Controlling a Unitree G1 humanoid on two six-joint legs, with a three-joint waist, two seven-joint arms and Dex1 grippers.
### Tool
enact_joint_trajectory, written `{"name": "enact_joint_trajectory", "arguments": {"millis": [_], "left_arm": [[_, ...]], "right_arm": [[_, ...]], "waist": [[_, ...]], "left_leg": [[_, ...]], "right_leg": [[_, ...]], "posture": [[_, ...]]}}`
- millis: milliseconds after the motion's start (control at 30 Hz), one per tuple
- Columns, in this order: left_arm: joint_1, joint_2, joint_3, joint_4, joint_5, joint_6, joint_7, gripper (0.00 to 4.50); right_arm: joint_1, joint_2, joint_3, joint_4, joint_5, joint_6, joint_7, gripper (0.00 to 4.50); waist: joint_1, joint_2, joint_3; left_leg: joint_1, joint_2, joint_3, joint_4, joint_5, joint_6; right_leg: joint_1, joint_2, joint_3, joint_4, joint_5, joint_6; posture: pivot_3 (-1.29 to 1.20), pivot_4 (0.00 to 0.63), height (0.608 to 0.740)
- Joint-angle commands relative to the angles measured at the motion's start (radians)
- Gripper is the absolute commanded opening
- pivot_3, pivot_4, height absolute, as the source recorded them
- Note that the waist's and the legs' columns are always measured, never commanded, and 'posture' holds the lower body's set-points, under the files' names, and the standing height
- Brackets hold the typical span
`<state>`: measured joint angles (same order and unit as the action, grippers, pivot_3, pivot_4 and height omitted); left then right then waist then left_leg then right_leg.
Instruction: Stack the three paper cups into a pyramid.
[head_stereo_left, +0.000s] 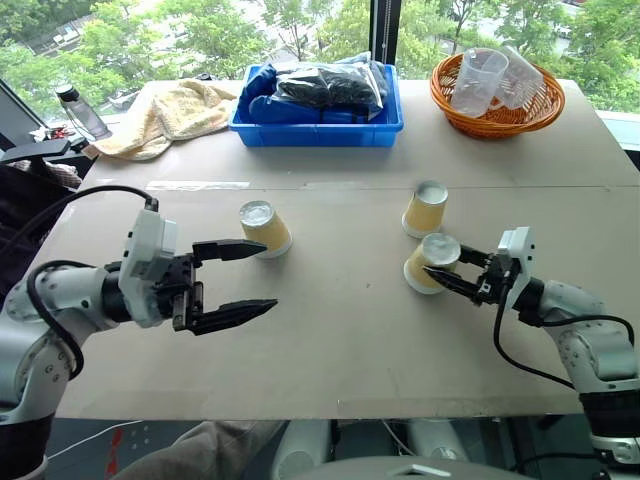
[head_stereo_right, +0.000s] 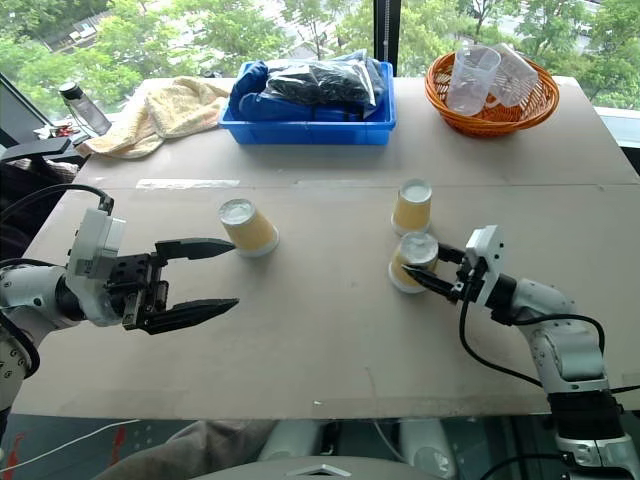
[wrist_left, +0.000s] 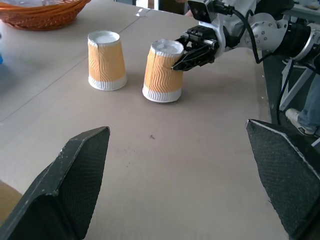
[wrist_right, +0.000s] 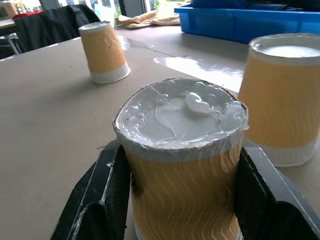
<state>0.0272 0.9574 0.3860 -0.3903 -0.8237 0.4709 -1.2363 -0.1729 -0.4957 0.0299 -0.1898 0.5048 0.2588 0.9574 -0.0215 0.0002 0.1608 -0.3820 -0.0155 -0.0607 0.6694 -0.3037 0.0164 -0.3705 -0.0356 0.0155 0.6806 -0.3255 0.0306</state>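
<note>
Three pale-yellow paper cups stand upside down on the brown table (head_stereo_left: 330, 360). One cup (head_stereo_left: 264, 228) is at the left, just beyond the upper finger of my left gripper (head_stereo_left: 268, 276), which hangs open and holds nothing. Two cups sit close together at the right: the far one (head_stereo_left: 426, 209) stands free, and the near one (head_stereo_left: 430, 262) leans slightly with my right gripper (head_stereo_left: 440, 268) shut on it. The right wrist view shows that held cup (wrist_right: 185, 165) between the black fingers (wrist_right: 107, 195), the free neighbour (wrist_right: 280, 95) beside it and the left cup (wrist_right: 103, 52) far off.
Along the back edge of the table are a blue bin (head_stereo_left: 318, 125) with dark bags, an orange basket (head_stereo_left: 497, 105) holding clear plastic cups, a yellow towel (head_stereo_left: 170, 112) and a bottle (head_stereo_left: 80, 110). Bare tabletop lies between the two grippers.
</note>
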Motion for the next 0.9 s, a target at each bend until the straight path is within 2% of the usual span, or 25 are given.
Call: {"name": "enact_joint_trajectory", "arguments": {"millis": [33, 167, 367, 533, 567, 733, 900], "left_arm": [[-0.002, 0.015, 0.043, 0.012, 0.008, -0.023, -0.028, 4.5], [-0.008, 0.013, 0.046, 0.023, 0.017, -0.024, -0.04, 4.5], [-0.013, 0.007, 0.055, 0.024, 0.013, -0.019, -0.04, 4.5], [-0.008, -0.007, 0.055, 0.023, 0.008, -0.018, -0.033, 4.5], [-0.009, -0.008, 0.054, 0.025, 0.01, -0.019, -0.033, 4.5], [-0.024, -0.01, 0.058, 0.026, 0.008, -0.022, -0.026, 4.5], [-0.106, -0.037, 0.077, -0.006, -0.049, 0.03, 0.093, 4.5]], "right_arm": [[-0.032, 0.034, 0.093, -0.076, -0.017, 0.008, 0.015, 2.01], [-0.091, 0.102, 0.178, -0.049, -0.057, 0.026, -0.017, 2.01], [-0.135, 0.137, 0.243, 0.01, -0.128, 0.005, -0.02, 2.01], [-0.133, 0.138, 0.256, 0.001, -0.141, 0.009, -0.013, 4.3], [-0.133, 0.141, 0.249, -0.004, -0.135, 0.007, -0.016, 4.46], [-0.115, 0.122, 0.152, -0.059, -0.062, 0.032, -0.037, 4.46], [-0.027, 0.06, -0.009, -0.125, -0.018, 0.032, -0.092, 4.46]], "waist": [[0.002, 0.0, 0.0], [0.006, 0.0, 0.0], [0.006, -0.001, 0.0], [0.002, -0.001, 0.0], [0.002, -0.001, 0.0], [0.003, -0.001, 0.0], [0.009, -0.002, -0.001]], "left_leg": [[0.0, 0.0, 0.0, 0.0, 0.0, 0.0], [-0.001, 0.0, 0.0, 0.001, 0.0, 0.0], [-0.001, -0.001, -0.001, 0.001, 0.0, 0.0], [-0.001, -0.001, 0.0, 0.001, 0.0, 0.0], [-0.001, -0.001, 0.0, 0.001, 0.0, 0.0], [-0.001, -0.001, 0.0, 0.001, 0.0, 0.0], [-0.002, -0.001, -0.001, 0.001, 0.0, 0.0]], "right_leg": [[0.0, 0.0, 0.0, 0.0, 0.0, 0.0], [0.0, -0.001, 0.0, -0.001, 0.0, 0.0], [-0.001, -0.001, -0.001, 0.0, 0.0, 0.0], [-0.001, -0.001, 0.0, 0.0, 0.0, 0.0], [-0.001, -0.001, 0.0, 0.0, 0.0, 0.0], [-0.002, -0.001, 0.0, 0.001, 0.0, 0.0], [-0.001, -0.001, -0.001, 0.0, 0.0, 0.0]], "posture": [[0.0, 0.15, 0.74], [0.0, 0.15, 0.74], [0.0, 0.15, 0.74], [0.0, 0.15, 0.74], [0.0, 0.15, 0.74], [0.0, 0.15, 0.74], [0.0, 0.15, 0.74]]}}
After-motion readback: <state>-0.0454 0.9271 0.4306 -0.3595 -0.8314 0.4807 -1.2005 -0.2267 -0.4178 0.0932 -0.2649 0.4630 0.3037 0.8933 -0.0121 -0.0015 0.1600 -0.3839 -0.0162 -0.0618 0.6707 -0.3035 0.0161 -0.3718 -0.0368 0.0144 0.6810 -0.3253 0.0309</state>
